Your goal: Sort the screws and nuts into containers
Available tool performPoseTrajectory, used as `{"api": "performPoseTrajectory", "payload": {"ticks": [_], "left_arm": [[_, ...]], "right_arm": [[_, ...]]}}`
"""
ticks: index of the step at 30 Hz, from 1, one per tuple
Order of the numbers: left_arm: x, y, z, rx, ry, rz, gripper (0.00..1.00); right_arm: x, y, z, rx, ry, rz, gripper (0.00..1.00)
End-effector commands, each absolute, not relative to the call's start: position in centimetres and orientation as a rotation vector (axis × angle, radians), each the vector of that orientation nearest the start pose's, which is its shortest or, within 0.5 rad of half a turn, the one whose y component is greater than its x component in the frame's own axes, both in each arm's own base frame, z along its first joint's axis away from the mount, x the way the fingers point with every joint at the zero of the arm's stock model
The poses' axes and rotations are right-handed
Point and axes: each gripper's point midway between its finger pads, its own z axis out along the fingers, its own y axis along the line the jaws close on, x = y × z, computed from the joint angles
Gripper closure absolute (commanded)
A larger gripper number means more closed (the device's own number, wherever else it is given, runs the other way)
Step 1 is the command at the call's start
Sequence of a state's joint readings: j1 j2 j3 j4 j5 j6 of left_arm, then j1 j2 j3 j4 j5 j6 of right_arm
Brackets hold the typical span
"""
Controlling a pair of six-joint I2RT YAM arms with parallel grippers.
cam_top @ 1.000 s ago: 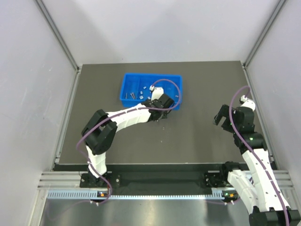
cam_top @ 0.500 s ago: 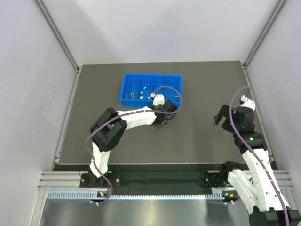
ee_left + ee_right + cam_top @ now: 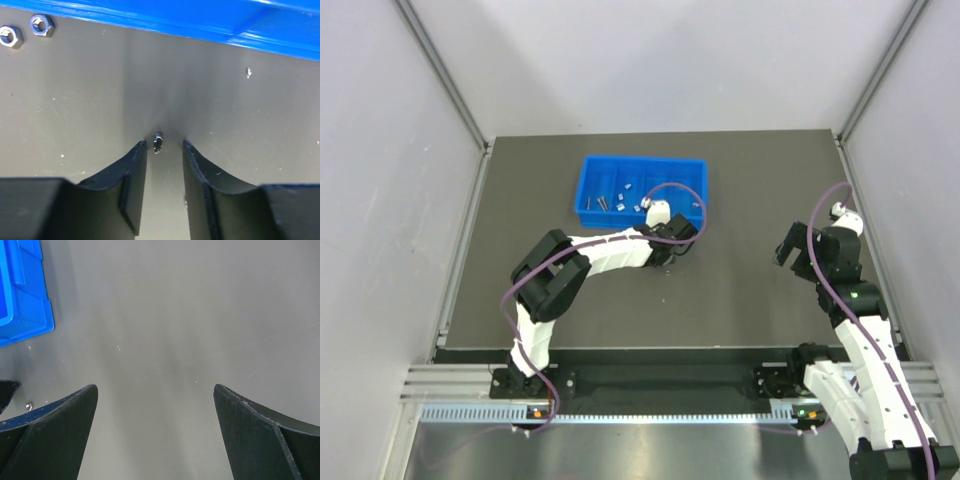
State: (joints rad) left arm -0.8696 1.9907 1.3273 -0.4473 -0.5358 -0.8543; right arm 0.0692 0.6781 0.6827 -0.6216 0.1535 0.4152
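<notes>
Left end effector (image 3: 164,146) lowered, screws (image 3: 603,201) inside blue tray (image 3: 585,190)

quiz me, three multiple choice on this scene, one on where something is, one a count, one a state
1. Where do the nuts in the left wrist view lie?
A) on the table, outside the blue tray
B) inside a compartment
C) stacked on one another

2. How many nuts show in that view?
A) one
B) two
C) five

3. The right gripper is:
A) shut on a screw
B) shut, empty
C) open, nothing held

Answers:
1. A, they sit on the dark surface on the near side of the tray's wall.
2. B, two hex nuts lie close together at the upper left.
3. C, only bare table shows across its wide gap.
</notes>
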Motion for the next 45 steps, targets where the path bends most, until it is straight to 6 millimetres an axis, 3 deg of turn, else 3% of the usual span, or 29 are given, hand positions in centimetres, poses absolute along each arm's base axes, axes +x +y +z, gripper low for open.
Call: {"api": "performPoseTrajectory", "payload": {"ticks": [1, 25, 30, 33, 39, 45], "left_arm": [[32.8, -29.2, 1.4, -0.127, 2.460, 0.009, 0.62], [32.2, -28.9, -0.2, -0.083, 2.505, 0.032, 0.87], [32.4, -28.9, 0.6, -0.073, 2.494, 0.035, 0.90], [32.7, -28.9, 2.1, -0.066, 2.466, 0.023, 0.91], [33.9, -29.3, 7.8, -0.026, 2.362, -0.042, 0.93], [36.5, -31.0, 15.2, 0.035, 2.193, -0.128, 0.91]], "right_arm": [[24.9, 0.7, 17.8, 0.459, 2.082, 0.116, 0.00], [24.9, 0.6, 17.8, 0.461, 2.081, 0.113, 0.01], [24.9, 0.6, 17.8, 0.463, 2.079, 0.112, 0.00], [24.9, 0.6, 17.8, 0.463, 2.081, 0.112, 0.00], [24.9, 0.5, 17.8, 0.465, 2.078, 0.110, 0.00], [24.8, 0.6, 17.9, 0.464, 2.076, 0.112, 0.00]]}}
